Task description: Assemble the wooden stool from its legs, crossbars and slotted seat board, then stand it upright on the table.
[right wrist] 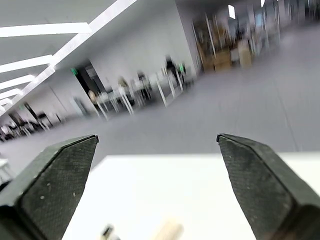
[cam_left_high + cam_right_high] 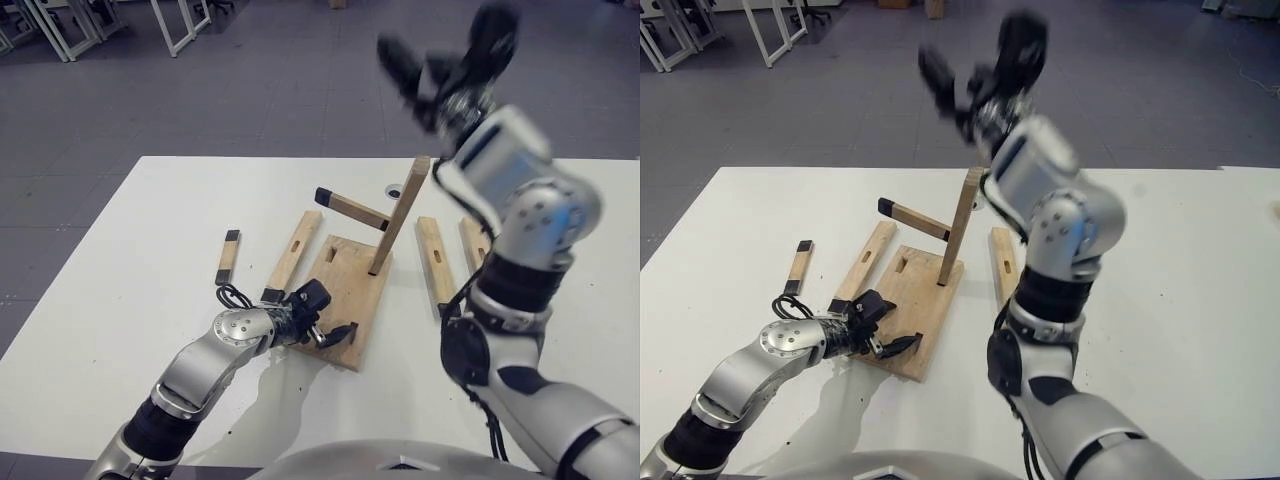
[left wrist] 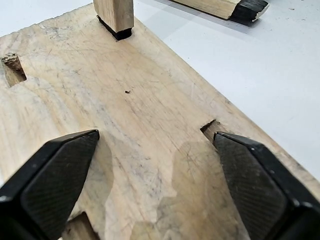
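Observation:
The slotted seat board (image 2: 350, 285) lies flat on the white table. One leg (image 2: 400, 215) stands tilted in a slot at its far right, and a dark-tipped crossbar (image 2: 350, 208) sticks out of it to the left. My left gripper (image 2: 328, 315) is open at the board's near left corner, and its pads (image 3: 60, 175) spread over the wood between two slots (image 3: 212, 129). My right gripper (image 2: 445, 60) is raised high above the standing leg, open and empty.
A slotted leg (image 2: 295, 252) lies left of the board, and two more (image 2: 433, 260) (image 2: 473, 243) lie to its right. A short dark-tipped crossbar (image 2: 228, 255) rests farther left. A round hole (image 2: 394, 190) sits in the table behind the board. Table legs (image 2: 180, 20) stand on the floor beyond.

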`<act>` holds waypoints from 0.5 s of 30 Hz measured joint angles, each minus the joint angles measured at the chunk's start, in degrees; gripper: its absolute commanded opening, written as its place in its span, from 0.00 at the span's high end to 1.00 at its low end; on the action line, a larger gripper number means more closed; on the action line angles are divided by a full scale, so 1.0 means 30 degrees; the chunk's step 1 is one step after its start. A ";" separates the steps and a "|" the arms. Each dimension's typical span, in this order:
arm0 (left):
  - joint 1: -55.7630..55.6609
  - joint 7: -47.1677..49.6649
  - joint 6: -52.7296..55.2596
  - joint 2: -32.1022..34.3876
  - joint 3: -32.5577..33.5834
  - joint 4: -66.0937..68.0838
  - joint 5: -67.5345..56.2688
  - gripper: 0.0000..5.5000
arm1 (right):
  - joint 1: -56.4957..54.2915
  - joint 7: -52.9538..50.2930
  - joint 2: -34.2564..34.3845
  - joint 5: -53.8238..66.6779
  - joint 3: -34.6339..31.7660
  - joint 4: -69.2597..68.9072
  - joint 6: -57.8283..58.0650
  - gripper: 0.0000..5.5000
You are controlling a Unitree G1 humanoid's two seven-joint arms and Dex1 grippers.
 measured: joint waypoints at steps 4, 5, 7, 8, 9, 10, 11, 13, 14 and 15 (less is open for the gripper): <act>-0.0014 -0.0007 0.0170 -0.0132 -0.0015 0.0132 0.0021 0.22 | 0.1150 -0.0126 0.0092 -0.0083 0.0588 -0.0453 -0.0737 0.20; -0.0013 -0.0005 0.0194 -0.0155 -0.0015 0.0132 0.0025 0.22 | 0.1037 -0.0228 0.0203 -0.0009 0.0336 -0.0379 -0.1090 0.20; -0.0018 0.0020 0.0120 -0.0290 -0.0010 0.0114 0.0029 0.22 | 0.0626 -0.0562 0.0178 0.0658 -0.0733 0.0180 -0.1902 0.20; -0.0011 0.0043 0.0065 -0.0338 -0.0004 0.0096 0.0034 0.22 | 0.0165 -0.0856 0.0026 0.0918 -0.1548 0.0339 -0.2374 0.20; -0.0038 0.0087 -0.0072 -0.0380 0.0016 0.0093 0.0041 0.22 | -0.1097 -0.1155 -0.0391 0.1294 -0.2615 0.0286 -0.3186 0.20; -0.0065 0.0216 -0.0108 -0.0497 0.0015 0.0097 0.0057 0.22 | -0.2512 -0.1401 -0.0954 0.1729 -0.3300 0.0044 -0.3750 0.20; -0.0018 0.0271 -0.0097 -0.0508 0.0014 0.0114 0.0142 0.22 | -0.3969 -0.1648 -0.1569 0.2474 -0.3957 -0.0515 -0.4163 0.20; 0.0136 0.0428 -0.0034 -0.0637 0.0094 0.0131 0.0170 0.22 | -0.5042 -0.2286 -0.2676 0.3238 -0.4743 -0.1412 -0.4040 0.20; 0.0224 0.0578 0.0127 -0.0843 0.0316 0.0131 0.0103 0.22 | -0.4880 -0.2678 -0.3589 0.3296 -0.4885 -0.2020 -0.3224 0.20; 0.0234 0.0811 0.0359 -0.1076 0.0678 0.0124 0.0007 0.22 | -0.3767 -0.3024 -0.4661 0.2914 -0.4853 -0.2584 -0.2030 0.20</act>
